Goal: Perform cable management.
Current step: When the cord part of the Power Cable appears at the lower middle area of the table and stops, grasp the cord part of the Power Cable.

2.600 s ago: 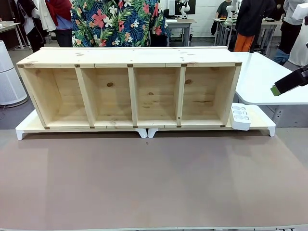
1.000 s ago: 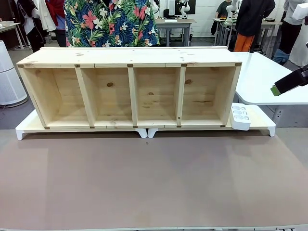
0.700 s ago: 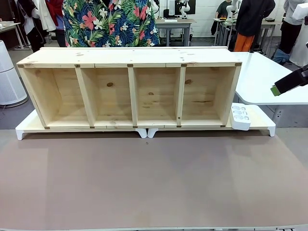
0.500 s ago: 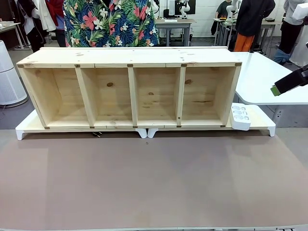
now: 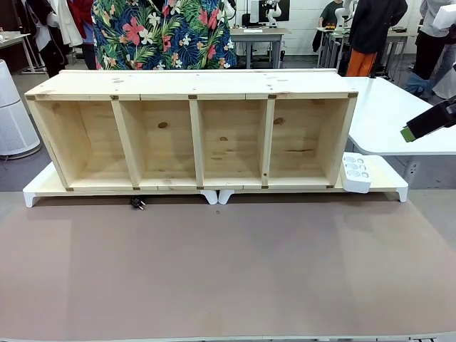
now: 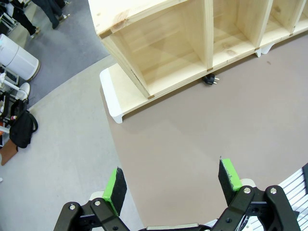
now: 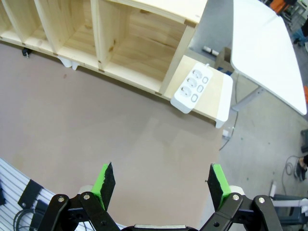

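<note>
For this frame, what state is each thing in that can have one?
left hand: open, holding nothing.
right hand: open, holding nothing.
cable: unplugged, its plug end lying on the table at the front edge of the shelf.
power strip: nothing plugged in.
</note>
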Controlling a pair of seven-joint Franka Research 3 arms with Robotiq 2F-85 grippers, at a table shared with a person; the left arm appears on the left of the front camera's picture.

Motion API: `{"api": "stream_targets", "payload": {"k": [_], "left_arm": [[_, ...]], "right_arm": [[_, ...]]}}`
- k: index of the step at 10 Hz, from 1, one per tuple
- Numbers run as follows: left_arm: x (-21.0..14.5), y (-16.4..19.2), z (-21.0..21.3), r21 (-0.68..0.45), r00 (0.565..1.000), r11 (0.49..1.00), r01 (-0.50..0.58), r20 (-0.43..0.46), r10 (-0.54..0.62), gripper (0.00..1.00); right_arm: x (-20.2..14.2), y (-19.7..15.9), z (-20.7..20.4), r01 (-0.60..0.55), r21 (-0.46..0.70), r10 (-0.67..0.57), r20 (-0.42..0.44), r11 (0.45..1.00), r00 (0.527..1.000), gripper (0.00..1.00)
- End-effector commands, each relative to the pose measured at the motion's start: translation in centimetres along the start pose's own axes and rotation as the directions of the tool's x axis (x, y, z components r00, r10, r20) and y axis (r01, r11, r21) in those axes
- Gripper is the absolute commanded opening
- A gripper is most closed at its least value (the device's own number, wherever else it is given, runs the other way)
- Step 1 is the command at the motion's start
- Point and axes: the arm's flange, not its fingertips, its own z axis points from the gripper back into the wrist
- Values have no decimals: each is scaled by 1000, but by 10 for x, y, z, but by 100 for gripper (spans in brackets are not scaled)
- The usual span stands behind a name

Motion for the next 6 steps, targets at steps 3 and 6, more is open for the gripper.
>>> {"api": "stream_targets", "payload": {"k": [3,6], "left_arm": [[0,-1,0,2,1000,1000,2,-4,-2,100],[0,-1,0,2,1000,1000,2,-4,-2,100]], "right_arm": [[1,-1,-1,6,-1,-6,7,1000,1000,100],[1,-1,-1,6,-1,-6,7,1000,1000,100]]}}
